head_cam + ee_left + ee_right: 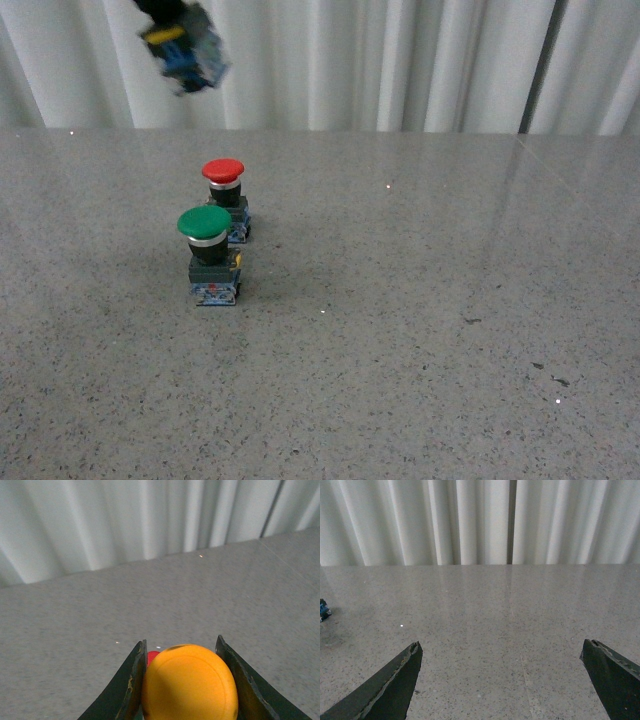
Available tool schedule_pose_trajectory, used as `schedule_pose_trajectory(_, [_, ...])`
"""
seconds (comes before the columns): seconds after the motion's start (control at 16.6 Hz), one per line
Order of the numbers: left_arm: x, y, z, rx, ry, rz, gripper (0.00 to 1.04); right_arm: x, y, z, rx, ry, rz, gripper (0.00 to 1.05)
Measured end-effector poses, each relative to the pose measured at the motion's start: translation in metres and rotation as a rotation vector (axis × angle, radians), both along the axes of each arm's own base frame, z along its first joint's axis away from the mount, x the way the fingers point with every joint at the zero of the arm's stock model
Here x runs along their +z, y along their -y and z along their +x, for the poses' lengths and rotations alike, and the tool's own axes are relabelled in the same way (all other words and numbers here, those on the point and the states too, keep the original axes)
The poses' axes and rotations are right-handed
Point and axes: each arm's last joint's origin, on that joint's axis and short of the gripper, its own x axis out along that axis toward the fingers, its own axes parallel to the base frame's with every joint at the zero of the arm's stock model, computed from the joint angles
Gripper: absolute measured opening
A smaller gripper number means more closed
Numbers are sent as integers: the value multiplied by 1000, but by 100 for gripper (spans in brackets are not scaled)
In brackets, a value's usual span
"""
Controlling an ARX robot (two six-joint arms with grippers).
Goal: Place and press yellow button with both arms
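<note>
My left gripper (pixel 180 647) is shut on the yellow button (pixel 189 684); its yellow cap fills the space between the two black fingers (pixel 131 680). In the front view the yellow button (pixel 185 50) hangs high in the air at the upper left, tilted and blurred, showing its yellow tab and blue base, above the other buttons. My right gripper (pixel 500 652) is open and empty over bare tabletop; it does not show in the front view.
A red-capped button (pixel 224 195) and a green-capped button (pixel 207 250) stand upright on the grey speckled table (pixel 420 330), left of centre, the green one nearer. A sliver of the red cap (pixel 152 656) shows beside the yellow cap. A white curtain (pixel 400 60) backs the table.
</note>
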Motion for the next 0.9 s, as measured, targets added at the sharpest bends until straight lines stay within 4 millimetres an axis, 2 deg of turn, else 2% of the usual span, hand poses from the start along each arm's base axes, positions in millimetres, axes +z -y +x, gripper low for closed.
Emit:
schedule_pose_trajectory(0.12, [-20,39,8,-35,-76,-13,34,0,0,0,0,0,0,98])
schedule_pose_trajectory(0.36, [-53,86,8,-35,-163,-60,34,0,0,0,0,0,0,98])
schedule_pose_trajectory(0.6, [-92,101,17,18,-258,-74,34,0,0,0,0,0,0,98])
schedule_pose_trajectory(0.9, [-112,118,23,0,-292,-84,34,0,0,0,0,0,0,98])
